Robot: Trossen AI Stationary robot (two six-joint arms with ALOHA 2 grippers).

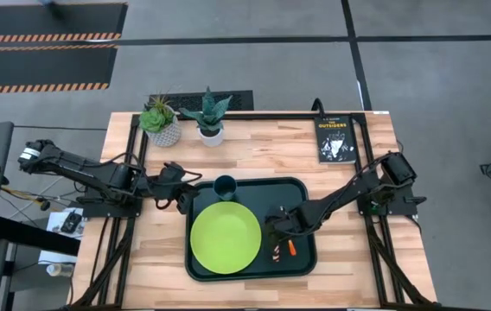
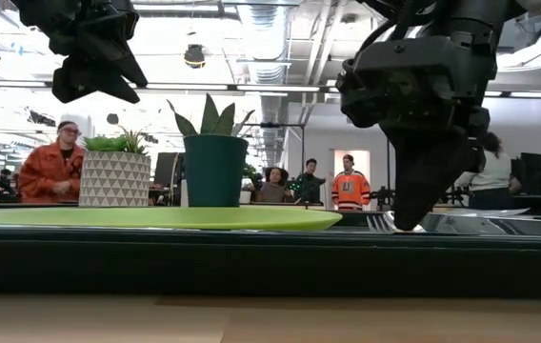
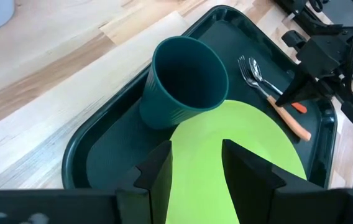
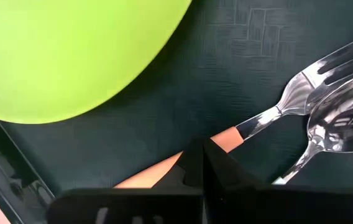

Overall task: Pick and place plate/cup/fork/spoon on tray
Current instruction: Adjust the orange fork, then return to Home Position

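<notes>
At the three o'clock side of the tray [image 1: 195, 269], the right pincer [image 1: 277, 226] hangs low with fingers pressed together, gripping nothing, its tips just over the fork [image 4: 301, 84] and spoon [image 4: 338, 127] handles. Both lie side by side right of the plate [image 1: 226, 238]; the cup [image 1: 225, 187] stands at the plate's twelve o'clock. The left pincer [image 1: 179, 192], half parted and empty, hovers off the tray's far-left corner. Everything looks placed, so I'd lift that right arm straight up, without dragging the cutlery.

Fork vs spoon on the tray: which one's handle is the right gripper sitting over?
The fork: its orange handle runs straight under the shut right gripper. The spoon lies beside it, bowl overlapping the tines, handle off to the side.
</notes>
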